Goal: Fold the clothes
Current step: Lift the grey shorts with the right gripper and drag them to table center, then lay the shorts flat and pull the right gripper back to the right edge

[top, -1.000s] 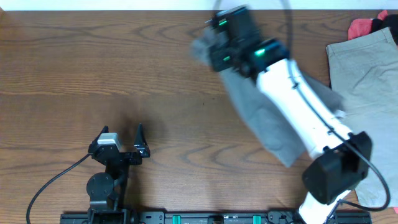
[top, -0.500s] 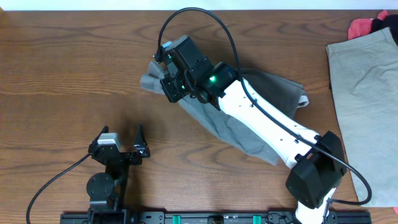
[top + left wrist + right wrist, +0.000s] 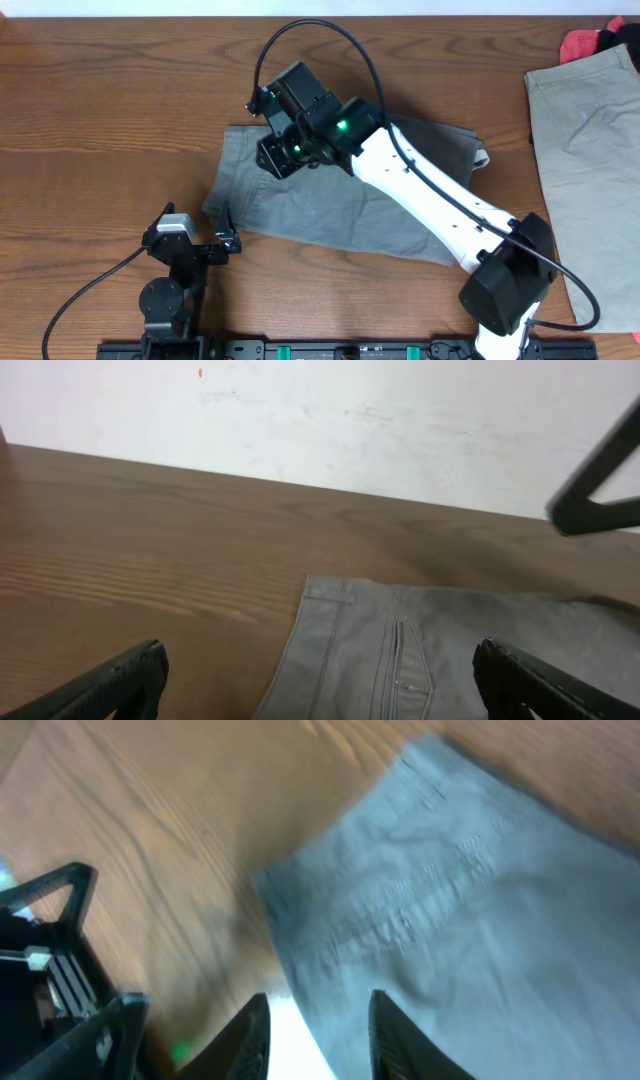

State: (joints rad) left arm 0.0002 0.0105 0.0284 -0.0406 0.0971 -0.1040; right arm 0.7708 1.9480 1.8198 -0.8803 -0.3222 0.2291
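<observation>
Grey shorts (image 3: 330, 215) are lying spread, right gripper (image 3: 315, 1038) hovering open over their 11 o'clock corner and left gripper (image 3: 195, 222) idling open, so the next move is likely needing an edge pinch to fold.

Grey shorts (image 3: 330, 215) spread out at centre (waistband leftward), beige-khaki shorts (image 3: 590, 150) flat far right.

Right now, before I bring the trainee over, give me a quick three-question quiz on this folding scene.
1. True or false: the left gripper is clamped on the grey shorts.
2. In the overhead view, the beige shorts lie: A far left, B far right, C under the grey shorts.
3. Fill in: the gripper over the grey shorts is the ____ one.

Key: 1 false, its jaws are wide open; 2 B; 3 right gripper.
</observation>
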